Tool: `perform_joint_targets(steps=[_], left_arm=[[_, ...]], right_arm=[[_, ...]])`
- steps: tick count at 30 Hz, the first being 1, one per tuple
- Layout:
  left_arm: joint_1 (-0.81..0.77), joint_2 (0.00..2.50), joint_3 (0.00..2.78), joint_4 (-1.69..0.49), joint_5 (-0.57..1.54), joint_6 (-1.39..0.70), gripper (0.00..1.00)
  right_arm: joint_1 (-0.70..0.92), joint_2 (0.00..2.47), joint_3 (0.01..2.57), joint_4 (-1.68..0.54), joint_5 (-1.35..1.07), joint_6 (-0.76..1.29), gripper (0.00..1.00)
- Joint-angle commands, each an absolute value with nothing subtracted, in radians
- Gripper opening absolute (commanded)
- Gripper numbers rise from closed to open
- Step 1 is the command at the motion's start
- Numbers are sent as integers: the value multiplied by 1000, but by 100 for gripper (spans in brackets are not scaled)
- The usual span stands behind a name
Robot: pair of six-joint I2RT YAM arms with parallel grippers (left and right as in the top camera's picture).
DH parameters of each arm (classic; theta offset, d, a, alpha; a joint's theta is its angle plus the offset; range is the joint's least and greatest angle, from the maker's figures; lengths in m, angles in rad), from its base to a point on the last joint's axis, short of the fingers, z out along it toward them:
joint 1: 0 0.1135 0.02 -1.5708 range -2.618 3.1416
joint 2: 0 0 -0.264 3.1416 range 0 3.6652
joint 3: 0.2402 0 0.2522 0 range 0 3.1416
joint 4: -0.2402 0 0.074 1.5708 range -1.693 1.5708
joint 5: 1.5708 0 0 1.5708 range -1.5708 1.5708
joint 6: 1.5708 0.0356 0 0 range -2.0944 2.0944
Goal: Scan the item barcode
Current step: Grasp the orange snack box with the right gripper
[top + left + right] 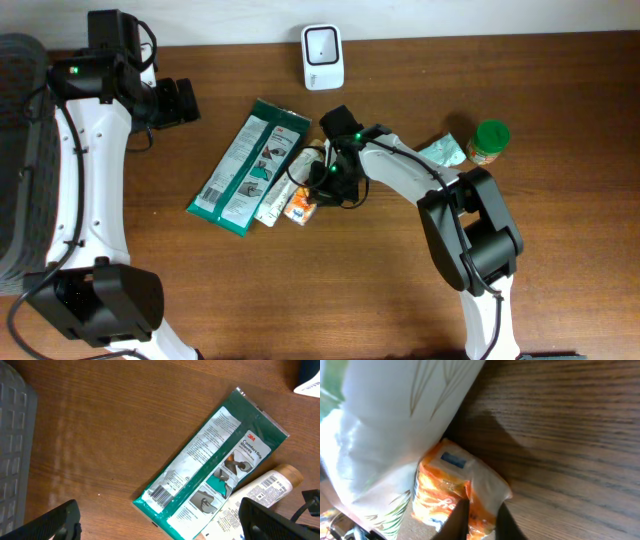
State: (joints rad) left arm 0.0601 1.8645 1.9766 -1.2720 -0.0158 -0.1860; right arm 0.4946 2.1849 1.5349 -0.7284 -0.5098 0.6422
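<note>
One item, the orange packet [440, 492] beside the green packet [250, 165], is clamped in the right hand [480, 522]; judged the pickup step, which next calls for lifting it toward the white scanner [323, 57].

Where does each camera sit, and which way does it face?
Overhead: above the table, facing straight down; both arms, left gripper and right gripper show.
Left wrist: on the left arm, looking down at the green package; its spread fingertips show.
Right wrist: low, close on the orange packet; dark fingers pinch it.
Shared: overhead and left wrist both show that package.
</note>
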Motion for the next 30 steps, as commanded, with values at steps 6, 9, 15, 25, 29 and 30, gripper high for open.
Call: perform_joint_targets(steps=[6, 9, 15, 25, 29, 30], left_arm=[[60, 1851, 1984, -1271, -23, -178, 99], [60, 1851, 1984, -1271, -23, -178, 99], [60, 1851, 1984, -1271, -23, -178, 99], [60, 1851, 1984, -1271, -23, -178, 99], [60, 1851, 1984, -1271, -23, -178, 99], [60, 1851, 1984, -1271, -23, -178, 99]], right_arm=[[402, 2144, 1662, -1038, -539, 40, 4], [356, 2144, 1762, -1235, -257, -228, 4], [344, 2146, 1762, -1184, -161, -355, 75], [216, 2148, 1667, -1222, -490, -55, 51], [217, 2149, 1593, -1143, -490, -43, 50], [218, 2149, 1579, -1130, -490, -43, 50]])
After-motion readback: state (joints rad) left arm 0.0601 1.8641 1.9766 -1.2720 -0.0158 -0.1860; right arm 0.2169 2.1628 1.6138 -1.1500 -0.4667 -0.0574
